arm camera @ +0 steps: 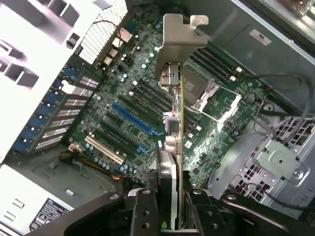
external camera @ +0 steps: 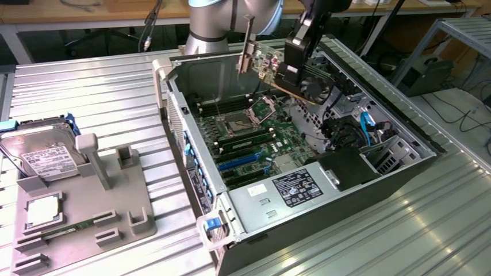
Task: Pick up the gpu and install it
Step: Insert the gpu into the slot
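The gripper (arm camera: pixel 173 209) is part-closed, its fingers clamping the gpu (arm camera: pixel 175 98) edge-on, well above the motherboard (arm camera: pixel 113 98). This looks like the carry-in step. Seating would likely call for squaring the card's lower edge over a motherboard slot.

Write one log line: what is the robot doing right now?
gripper: shut on gpu | gpu: held above motherboard, not seated

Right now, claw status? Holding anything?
Claw: closed on the gpu, holding it by its edge.
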